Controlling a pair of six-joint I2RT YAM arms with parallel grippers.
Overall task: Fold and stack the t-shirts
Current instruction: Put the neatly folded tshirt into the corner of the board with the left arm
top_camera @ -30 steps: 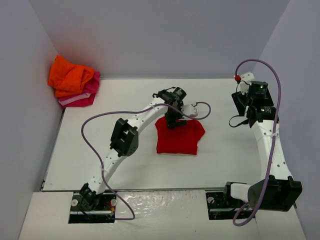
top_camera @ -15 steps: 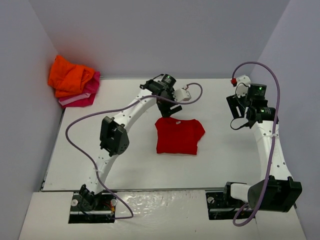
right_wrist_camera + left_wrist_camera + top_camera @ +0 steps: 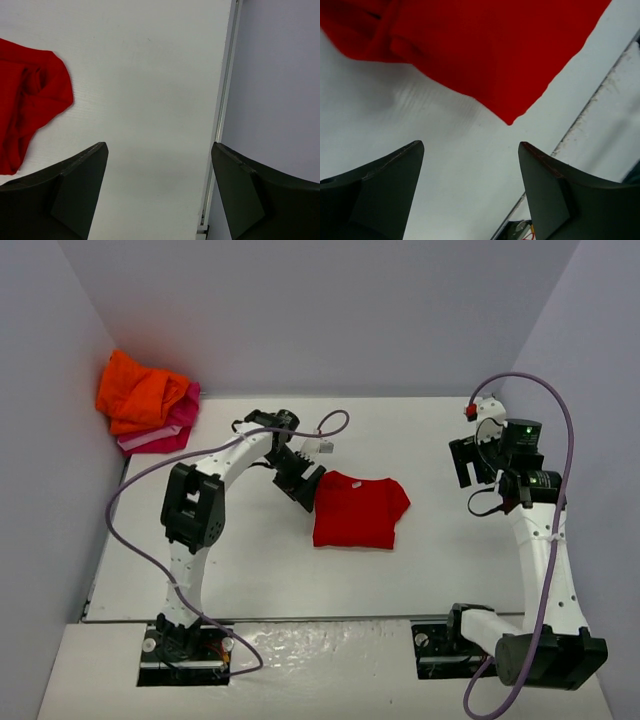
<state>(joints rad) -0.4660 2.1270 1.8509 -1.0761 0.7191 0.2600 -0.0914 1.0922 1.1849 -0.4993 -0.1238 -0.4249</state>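
1. The red cloth t-shirt [image 3: 358, 512] lies flat near the middle of the white table [image 3: 450, 560]. It is drawn in to a roughly square shape.
2. My left gripper [image 3: 304, 489] sits just beside the shirt's left edge, at its upper corner. From above I can't tell whether it touches the cloth.
3. The left wrist view settles that. The red cloth fills the top of the view, and one corner points down toward the gap between the fingers [image 3: 385, 175]. Bare white table separates that corner from both fingertips. The jaws stand wide with nothing between them.
4. My right gripper [image 3: 470, 465] hangs over the table's right side, well apart from the shirt. In its wrist view the red cloth shows only at the left edge. The jaws there are also spread wide over bare table, holding nothing.
5. The orange cloth t-shirt [image 3: 140, 390] lies bundled on top of the pink cloth t-shirt [image 3: 165, 437]. Both sit in the far left corner against the grey walls [image 3: 320, 310], well apart from both grippers.
6. I count three t-shirts: one red, one orange and one pink.
7. I count two arms and two grippers, and each arm trails one of the two purple cables [image 3: 140, 540].
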